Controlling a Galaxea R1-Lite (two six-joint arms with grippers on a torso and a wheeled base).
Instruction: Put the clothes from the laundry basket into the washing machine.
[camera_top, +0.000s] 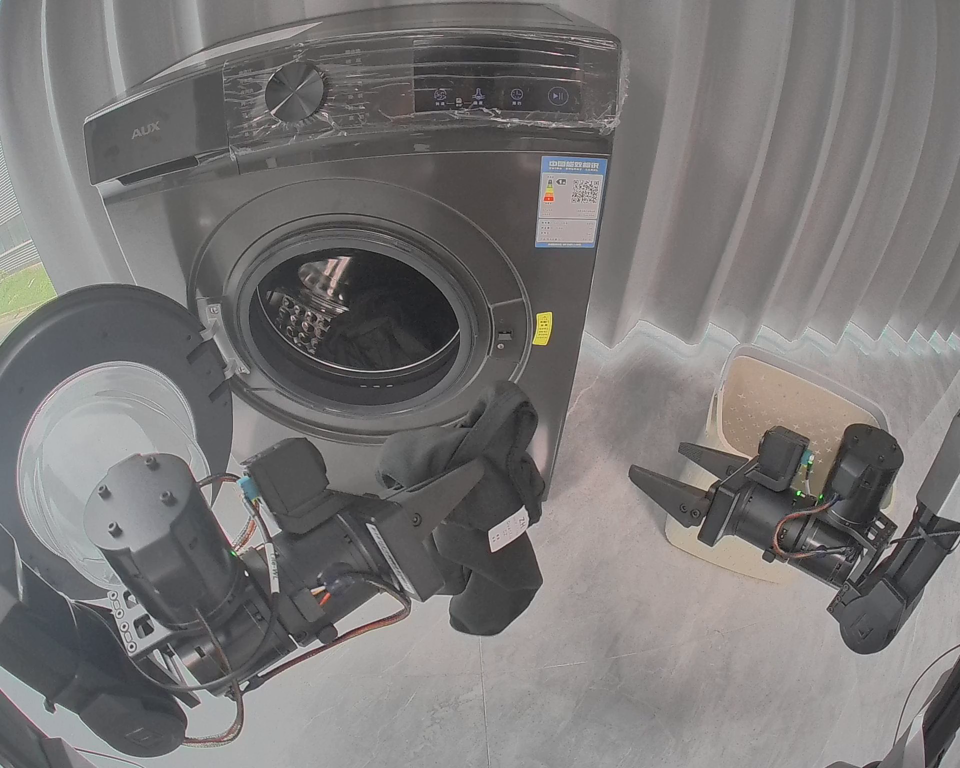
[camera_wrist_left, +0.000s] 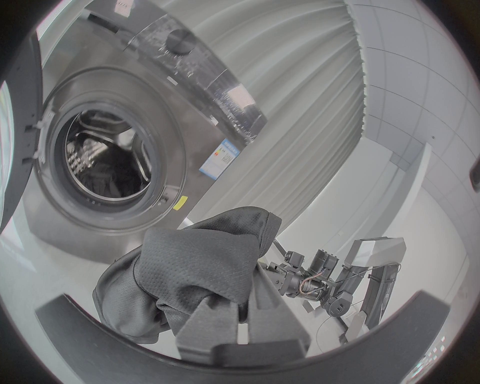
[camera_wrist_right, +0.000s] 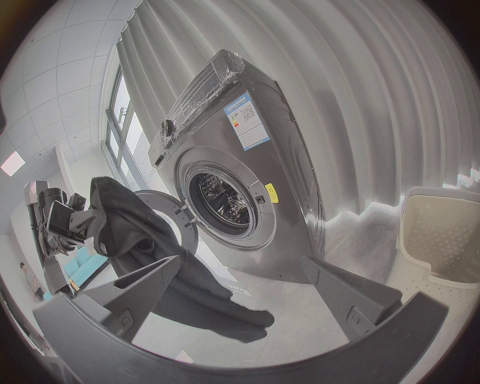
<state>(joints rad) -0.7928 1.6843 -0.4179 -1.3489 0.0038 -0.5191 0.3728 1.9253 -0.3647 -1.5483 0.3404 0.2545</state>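
Head view: black garment drapes over, pinched between, left fingers.

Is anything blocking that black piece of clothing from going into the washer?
Nothing visible does. The left gripper holds the black garment in front of the washing machine, just below its round opening. The door is swung wide to the robot's left. Some dark laundry lies low inside without filling it.

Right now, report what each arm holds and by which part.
Left gripper: jaws shut on the black garment at a bunched fold near its top, rest hanging. Right gripper: jaws open, empty.
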